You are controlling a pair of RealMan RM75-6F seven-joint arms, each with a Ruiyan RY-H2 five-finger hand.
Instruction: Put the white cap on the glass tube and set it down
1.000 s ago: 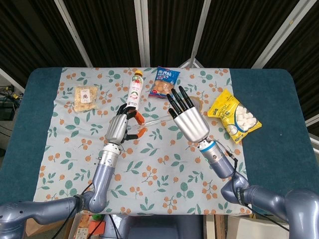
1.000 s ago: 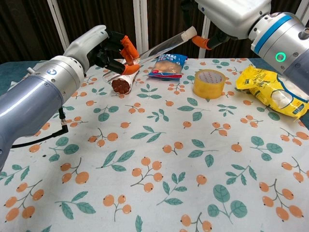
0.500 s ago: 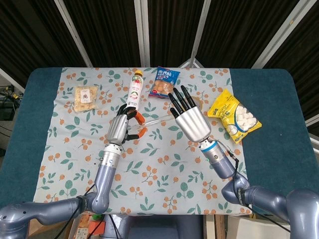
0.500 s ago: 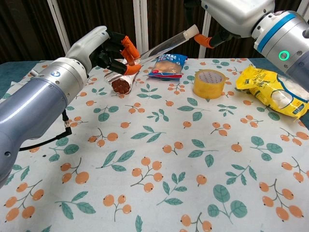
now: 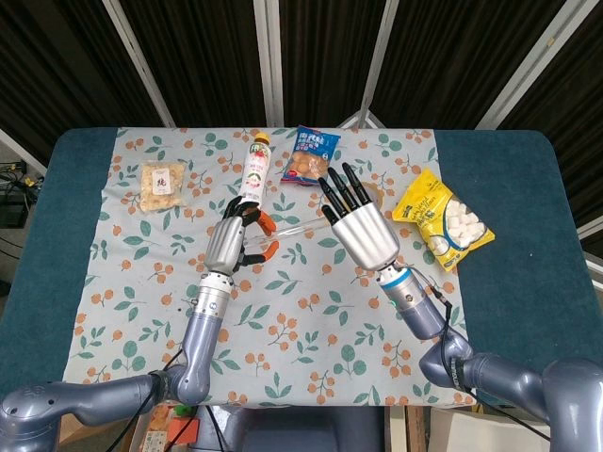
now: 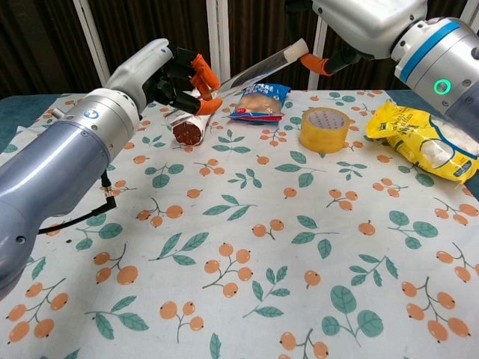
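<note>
Left hand (image 6: 168,75): fingers grasping clear glass tube (image 6: 251,72), raised above the middle of the table.
Right hand (image 6: 359,22): fingers at the tube's white cap (image 6: 295,48); grasp unclear.

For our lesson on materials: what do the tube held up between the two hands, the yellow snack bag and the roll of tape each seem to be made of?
Tube: clear, glossy, probably glass; the background shows through it.
Its cap: white and matte, perhaps plastic or rubber.
Snack bag: shiny, crinkled plastic film with a clear window showing white pieces.
Tape roll: yellowish, smooth, likely plastic packing tape.

Dark slatted wall (image 5: 198,56) – teal table (image 5: 509,217), patterned cloth (image 5: 301,330)
</note>
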